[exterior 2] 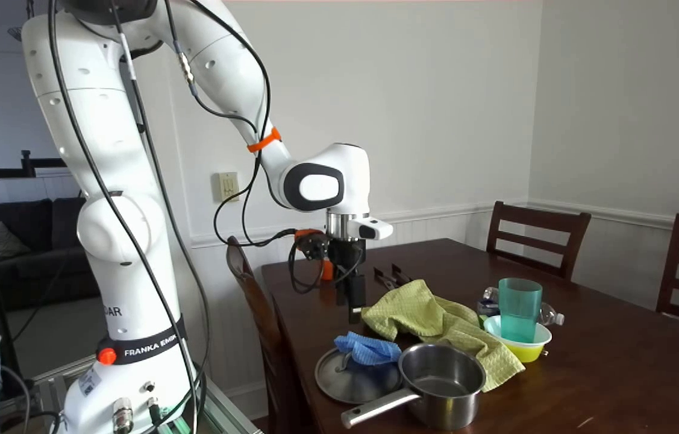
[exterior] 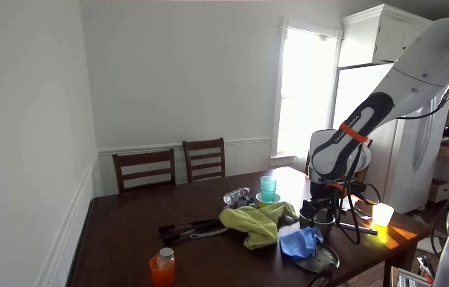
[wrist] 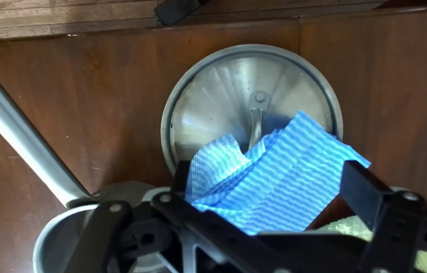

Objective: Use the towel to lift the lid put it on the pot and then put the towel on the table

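Your hand [wrist: 269, 182] hangs released above the towel [wrist: 293, 170] (blue and rumpled), which partly covers the lid [wrist: 236, 98] lying beside the pot [exterior 2: 443, 410].

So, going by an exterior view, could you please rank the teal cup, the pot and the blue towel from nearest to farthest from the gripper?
1. Blue towel: below the open gripper, partly on the lid.
2. Pot: right in the picture, beside the lid.
3. Teal cup: farther right, in the bowl.

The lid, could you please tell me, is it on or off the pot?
Off: the lid lies on the table beside the uncovered pot, partly under the blue towel.
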You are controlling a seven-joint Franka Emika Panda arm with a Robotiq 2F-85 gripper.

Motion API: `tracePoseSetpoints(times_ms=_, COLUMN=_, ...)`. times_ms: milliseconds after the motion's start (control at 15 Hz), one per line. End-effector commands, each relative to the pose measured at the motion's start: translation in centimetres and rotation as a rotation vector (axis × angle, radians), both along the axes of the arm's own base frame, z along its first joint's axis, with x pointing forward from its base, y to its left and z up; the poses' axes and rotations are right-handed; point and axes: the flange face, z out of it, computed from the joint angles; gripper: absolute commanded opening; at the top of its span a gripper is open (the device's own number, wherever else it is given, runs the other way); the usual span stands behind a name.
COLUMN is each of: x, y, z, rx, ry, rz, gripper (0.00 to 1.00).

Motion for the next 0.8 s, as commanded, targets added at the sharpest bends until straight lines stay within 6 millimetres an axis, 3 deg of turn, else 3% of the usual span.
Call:
tracePoseSetpoints(times_ms=0, x=0.0, y=0.0, z=0.1, rx=0.0, ry=-0.001, rz=0.0, gripper=1.0)
tracePoseSetpoints(times_ms=733, x=0.8, y=-0.1, z=-5.4, rx=-0.007, ry=-0.038, rz=-0.068, gripper=1.0)
